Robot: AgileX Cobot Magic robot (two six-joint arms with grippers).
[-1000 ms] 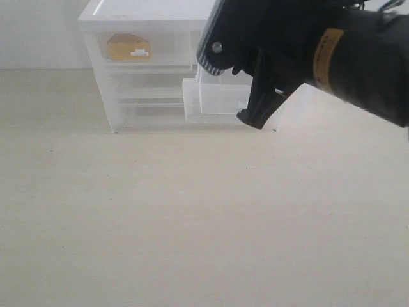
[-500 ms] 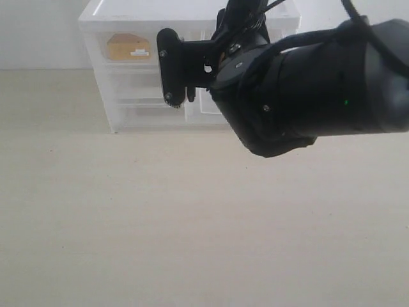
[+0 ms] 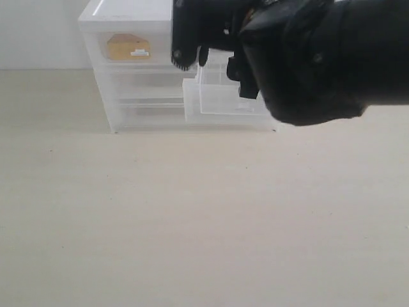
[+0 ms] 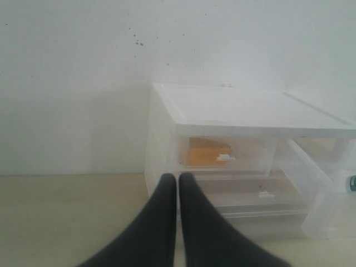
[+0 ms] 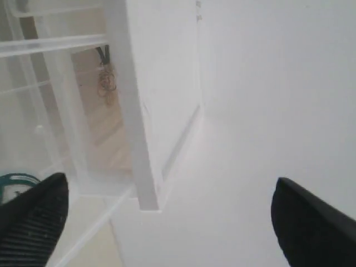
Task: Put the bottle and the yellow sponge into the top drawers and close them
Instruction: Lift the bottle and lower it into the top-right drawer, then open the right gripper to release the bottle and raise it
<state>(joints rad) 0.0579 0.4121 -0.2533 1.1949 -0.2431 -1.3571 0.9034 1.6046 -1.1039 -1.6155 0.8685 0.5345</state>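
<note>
Left end effector (image 4: 178, 177) was shut tight with nothing in it, hanging over the counter (image 4: 67, 222) in front of the unit (image 4: 250, 108). Right end effector (image 5: 167, 189) was spread wide and empty, beside the pulled-out right top drawer (image 3: 217, 96). Bottle (image 5: 14, 181) lay in that drawer. Sponge (image 3: 128, 47) sat in the closed left top drawer (image 3: 158, 46).

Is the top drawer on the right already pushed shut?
No, the right top drawer stands pulled out from the white unit.
</note>
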